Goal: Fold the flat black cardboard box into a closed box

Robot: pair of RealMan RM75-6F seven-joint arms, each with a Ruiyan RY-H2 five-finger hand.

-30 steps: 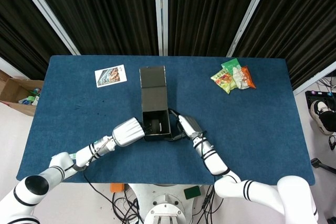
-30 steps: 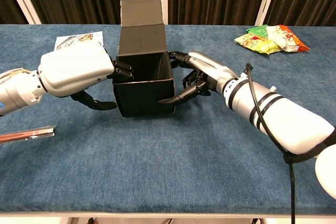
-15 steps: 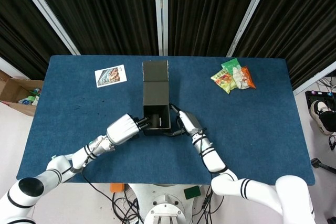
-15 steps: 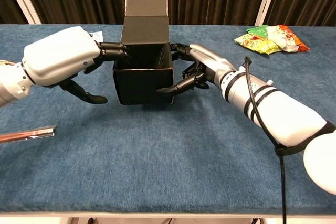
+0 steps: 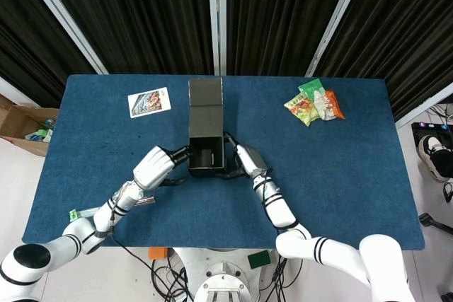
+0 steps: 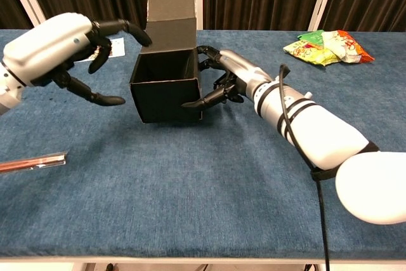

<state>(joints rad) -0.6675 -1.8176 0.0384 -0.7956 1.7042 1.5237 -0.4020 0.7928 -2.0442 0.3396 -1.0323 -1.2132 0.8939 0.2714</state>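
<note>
The black box (image 6: 166,87) is already erected on the bench (image 6: 190,182); its lid stands unfolded, its right wall gripped by the right hand (image 6: 223,84), left hand (image 6: 70,49) spread empty

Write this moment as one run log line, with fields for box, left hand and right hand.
box: black box upright, lid flap open | left hand: open, beside box, holds nothing | right hand: grips box's right wall

Box (image 5: 205,136) mid-table (image 5: 354,175); left hand (image 6: 60,52) just left of it, right hand (image 6: 222,84) on its right wall. Card (image 5: 149,102) far-left, snack packets (image 5: 313,102) far-right.
</note>
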